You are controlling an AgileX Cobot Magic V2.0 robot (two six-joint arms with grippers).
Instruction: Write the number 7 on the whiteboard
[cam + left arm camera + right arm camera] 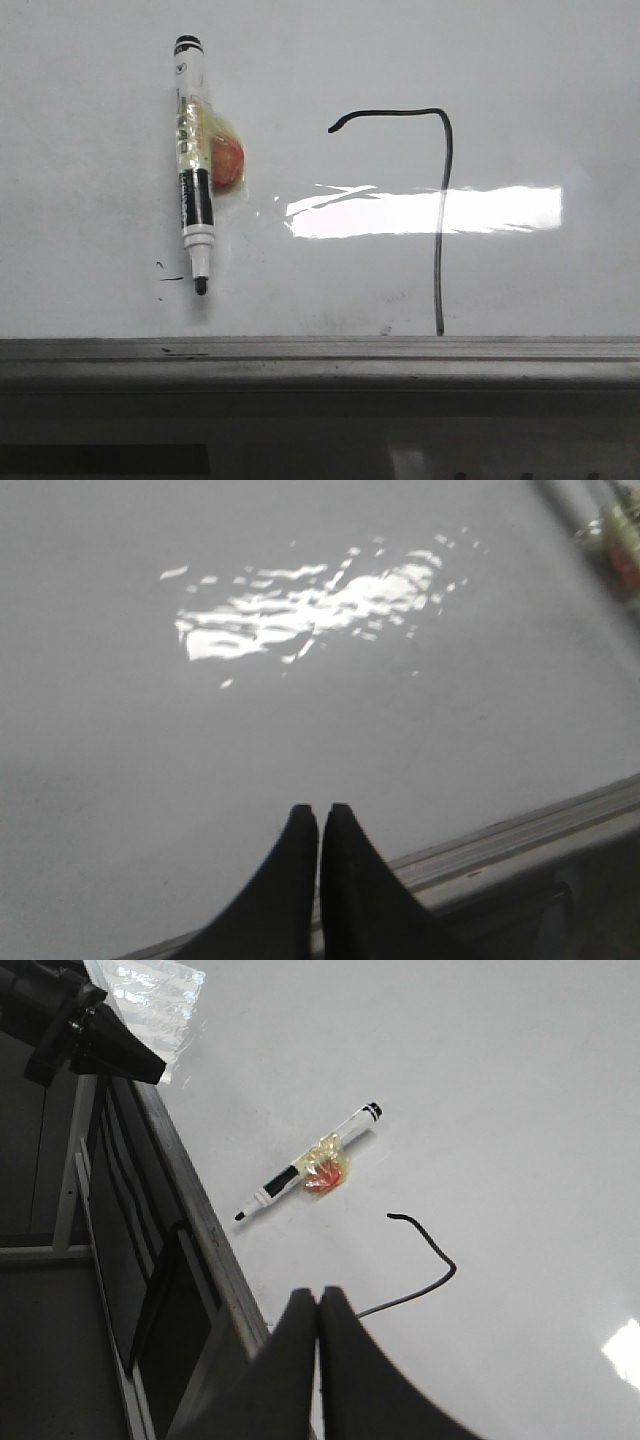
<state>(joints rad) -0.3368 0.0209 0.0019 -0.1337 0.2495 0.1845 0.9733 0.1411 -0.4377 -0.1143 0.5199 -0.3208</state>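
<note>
The whiteboard (pixel 540 70) fills the front view. A number 7 (pixel 400 112) is drawn on it in thin black line, with a hooked left end, a rounded corner and a long stem that reaches down to the ledge. Left of it a black-and-white marker (pixel 193 170) rests against the board, uncapped tip pointing down, with yellowish tape and an orange lump (pixel 227 162) on its side. No gripper shows in the front view. My left gripper (pixel 319 808) is shut and empty over bare board. My right gripper (pixel 319 1293) is shut and empty near the stem of the number 7 (pixel 453 1270); the marker (pixel 305 1175) is apart from it.
A grey metal ledge (pixel 320 352) runs along the board's lower edge. Small stray black dashes (pixel 165 272) sit left of the marker tip. A bright glare band (pixel 420 212) crosses the stem. A dark machine part (pixel 70 1020) hangs beyond the board's edge in the right wrist view.
</note>
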